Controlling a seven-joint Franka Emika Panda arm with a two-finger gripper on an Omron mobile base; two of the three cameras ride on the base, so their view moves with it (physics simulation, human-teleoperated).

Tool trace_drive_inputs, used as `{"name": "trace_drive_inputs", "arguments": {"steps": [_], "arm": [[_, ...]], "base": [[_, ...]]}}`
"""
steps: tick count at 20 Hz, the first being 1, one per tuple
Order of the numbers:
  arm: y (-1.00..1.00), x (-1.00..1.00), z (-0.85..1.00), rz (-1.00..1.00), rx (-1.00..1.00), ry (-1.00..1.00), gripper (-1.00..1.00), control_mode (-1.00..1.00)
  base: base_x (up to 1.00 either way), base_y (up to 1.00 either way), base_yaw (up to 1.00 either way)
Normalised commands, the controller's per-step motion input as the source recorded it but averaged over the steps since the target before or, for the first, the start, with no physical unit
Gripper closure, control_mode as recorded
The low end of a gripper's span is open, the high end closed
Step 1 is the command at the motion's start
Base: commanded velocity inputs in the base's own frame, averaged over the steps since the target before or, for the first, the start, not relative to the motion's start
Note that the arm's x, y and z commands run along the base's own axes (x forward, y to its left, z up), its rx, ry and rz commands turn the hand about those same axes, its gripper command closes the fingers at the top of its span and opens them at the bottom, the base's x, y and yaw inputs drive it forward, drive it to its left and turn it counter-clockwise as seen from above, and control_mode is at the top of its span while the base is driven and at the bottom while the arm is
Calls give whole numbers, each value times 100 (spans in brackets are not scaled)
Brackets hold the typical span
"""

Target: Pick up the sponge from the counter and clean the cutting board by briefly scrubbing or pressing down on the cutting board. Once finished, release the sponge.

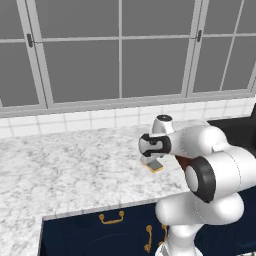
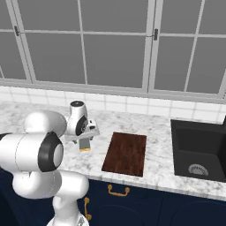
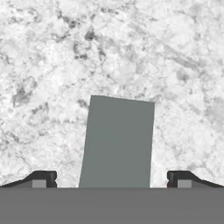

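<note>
Tool spread astride flat grey-green sponge; veined marble counter beneath.

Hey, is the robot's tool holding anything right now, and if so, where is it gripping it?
Nothing is held. The tool is open above the sponge, a fingertip on either side with a gap to it. The sponge lies on the counter.

Sponge on counter, left of cutting board; sink right of board.
</note>
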Motion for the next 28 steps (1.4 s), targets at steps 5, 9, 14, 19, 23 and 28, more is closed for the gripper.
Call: {"name": "trace_drive_inputs", "arguments": {"steps": [5, 9, 14, 19, 23, 28], "arm": [[0, 14, -32, 2, 0, 2, -100, -100], [2, 17, -34, 1, 0, 2, -100, -100], [0, 18, -42, 1, 0, 2, -100, -100], [5, 10, -46, 1, -1, 2, 100, -100], [0, 4, -33, 0, 0, 1, 100, -100], [-2, -44, -2, 1, 1, -6, 100, -100]], "base": [[0, 0, 0], [0, 0, 0], [0, 0, 0], [0, 0, 0], [0, 0, 0], [0, 0, 0]]}}
